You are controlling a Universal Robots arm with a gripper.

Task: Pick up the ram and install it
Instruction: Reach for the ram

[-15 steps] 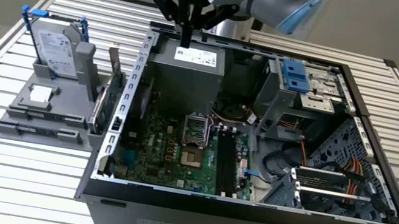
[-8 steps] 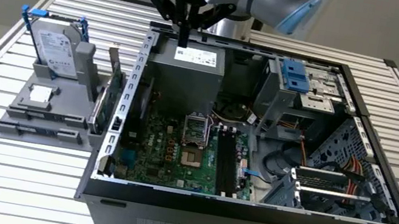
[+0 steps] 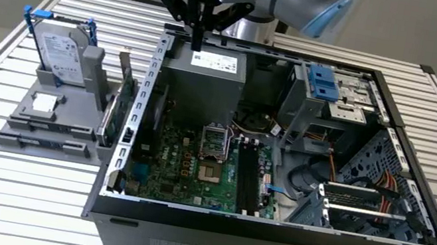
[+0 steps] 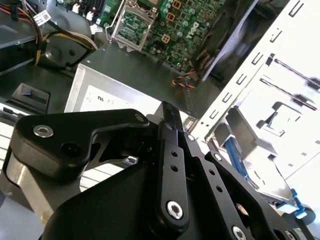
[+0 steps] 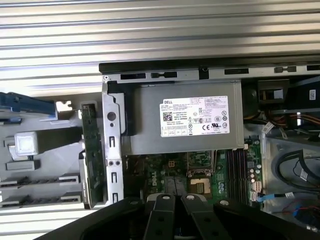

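Visibly slim, the ram (image 3: 123, 68) stands edge-on beside the case (image 3: 226, 232); the end effector (image 3: 198, 45) is closed.

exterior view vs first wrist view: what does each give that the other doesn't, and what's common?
Exterior view: the arm, the gripper hanging above the power supply, the hard drive's silver face in the grey holder, the blue-latched drive cage.
First wrist view: no new objects, just a top-down angle on the case's rear rim and the table slats behind it.
Both: power supply, motherboard, green card beside the case wall.
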